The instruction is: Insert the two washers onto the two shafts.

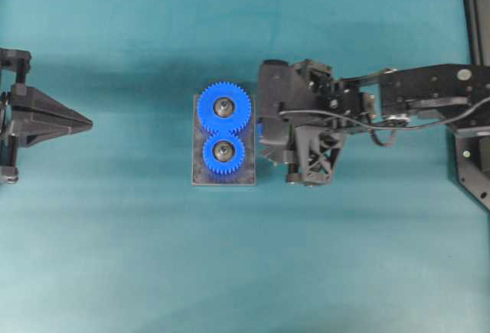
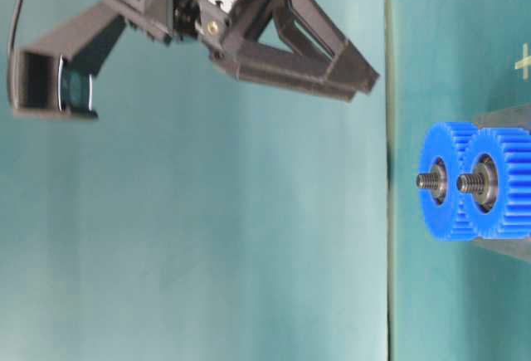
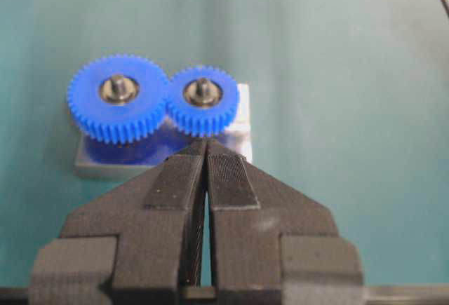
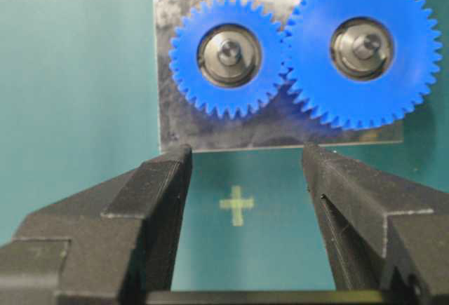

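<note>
A grey base plate (image 1: 246,172) carries two meshed blue gears, a large one (image 1: 224,120) and a small one (image 1: 223,164). A threaded shaft stands up through each hub (image 4: 227,52) (image 4: 365,44) (image 2: 427,181). A flat silvery ring lies round each shaft, and I cannot tell whether either is the washer. My right gripper (image 4: 245,154) (image 2: 365,79) hangs open above the table just right of the plate, with nothing between its fingers. My left gripper (image 1: 86,124) (image 3: 205,144) is shut and empty, far to the left, pointing at the plate.
A yellow cross mark (image 4: 236,205) is on the teal table between the right gripper's fingers, beside the plate's edge. A black frame (image 1: 475,119) runs along the table's right side.
</note>
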